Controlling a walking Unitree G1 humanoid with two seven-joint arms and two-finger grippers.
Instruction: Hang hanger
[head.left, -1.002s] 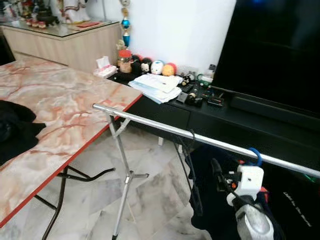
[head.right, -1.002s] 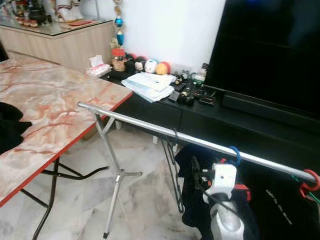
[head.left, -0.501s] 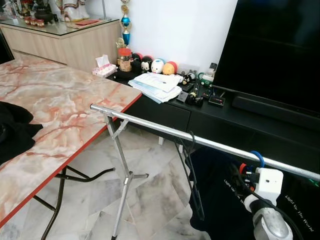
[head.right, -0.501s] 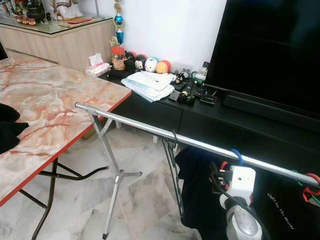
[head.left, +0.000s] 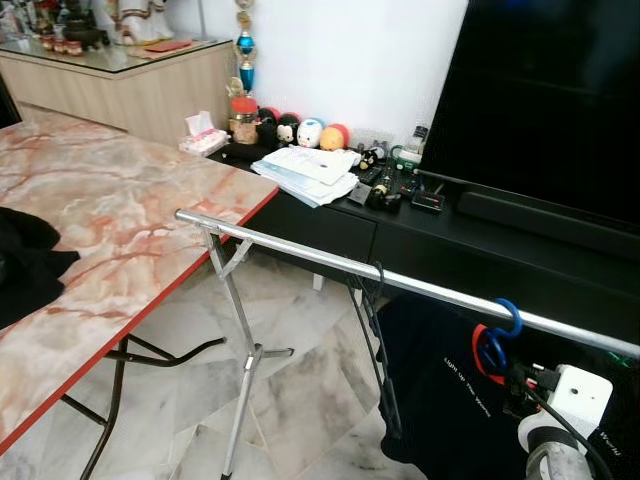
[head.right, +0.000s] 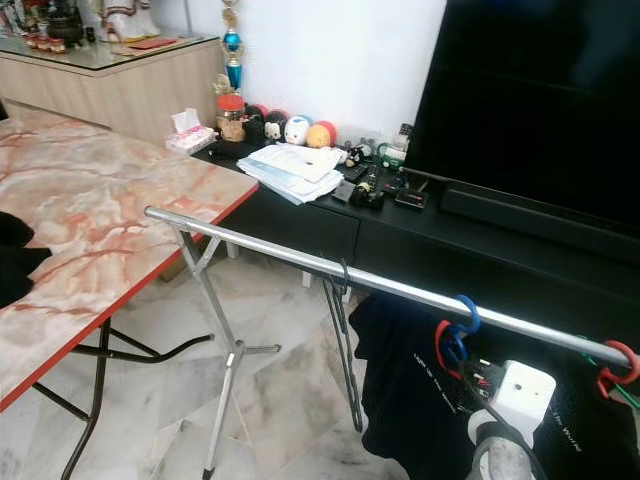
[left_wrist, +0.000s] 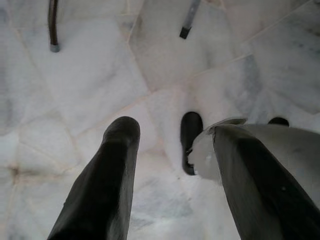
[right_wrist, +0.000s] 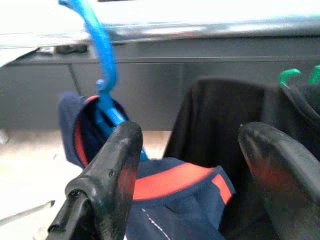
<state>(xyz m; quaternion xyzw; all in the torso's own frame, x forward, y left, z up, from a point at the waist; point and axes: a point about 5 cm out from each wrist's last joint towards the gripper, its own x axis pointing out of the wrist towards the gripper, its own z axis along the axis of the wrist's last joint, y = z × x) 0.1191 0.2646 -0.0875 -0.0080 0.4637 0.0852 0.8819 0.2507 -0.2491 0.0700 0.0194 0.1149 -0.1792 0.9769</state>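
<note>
A marble-patterned tabletop with a red edge carries a black cloth. A low black TV cabinet holds a stack of white papers, round plush toys and a large black television screen. The floor is pale marble tile.
</note>
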